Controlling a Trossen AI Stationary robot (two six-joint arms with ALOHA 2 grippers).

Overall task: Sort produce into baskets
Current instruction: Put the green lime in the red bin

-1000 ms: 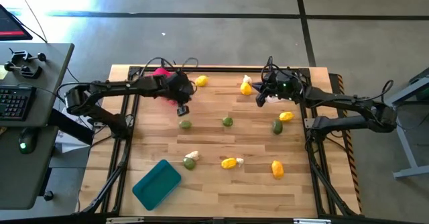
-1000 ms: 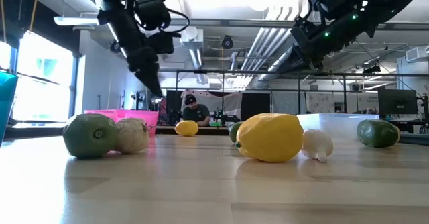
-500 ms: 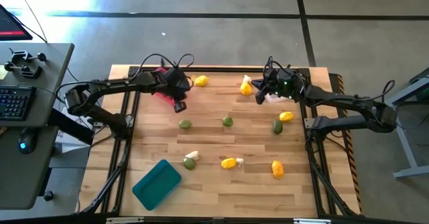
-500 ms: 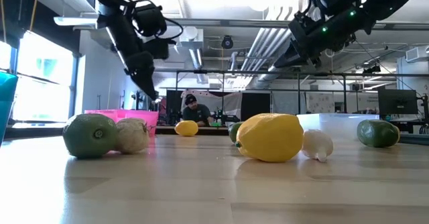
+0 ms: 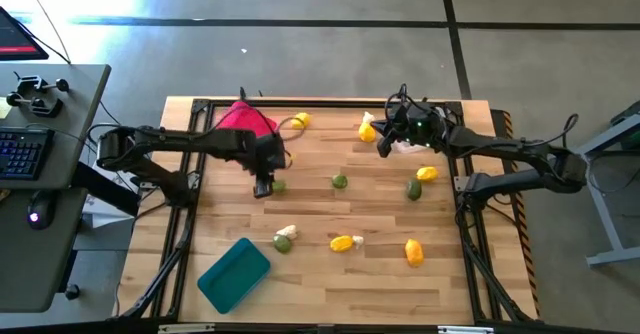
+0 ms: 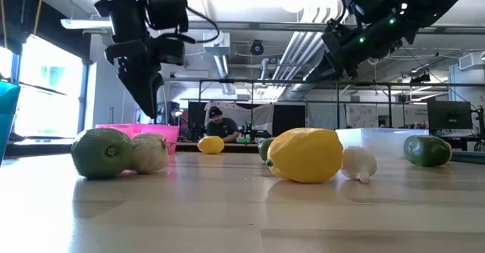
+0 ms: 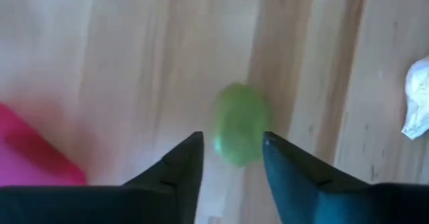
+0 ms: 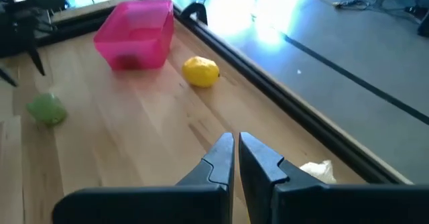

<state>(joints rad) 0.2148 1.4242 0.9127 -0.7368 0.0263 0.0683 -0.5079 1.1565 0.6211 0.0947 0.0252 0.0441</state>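
Note:
My left gripper (image 7: 232,143) stands open over the table, fingers pointing down. A green fruit (image 7: 240,123) lies on the wood just beyond the fingertips, untouched; in the high view the same fruit (image 5: 277,185) sits right beside the gripper (image 5: 262,186). The pink basket (image 5: 243,121) stands at the far left, the teal basket (image 5: 234,272) at the near left. My right gripper (image 5: 383,146) hovers shut and holding nothing at the far right, over a whitish basket (image 6: 379,138). Lemons (image 5: 300,120), green fruits (image 5: 340,182) and garlic bulbs (image 5: 288,231) lie scattered on the table.
More produce lies loose: lemons (image 5: 413,251), (image 5: 342,242), (image 5: 427,173), (image 5: 367,131), a green fruit (image 5: 414,188) and another (image 5: 283,243). A black frame rail (image 8: 268,90) runs along the far edge. A person (image 6: 216,124) sits in the room behind the table.
My left gripper has moved from beside the pink basket toward the table's near edge and now stands at the green fruit. It has tipped from a slant to pointing nearly straight down. The pink basket, earlier largely covered by the arm, now shows.

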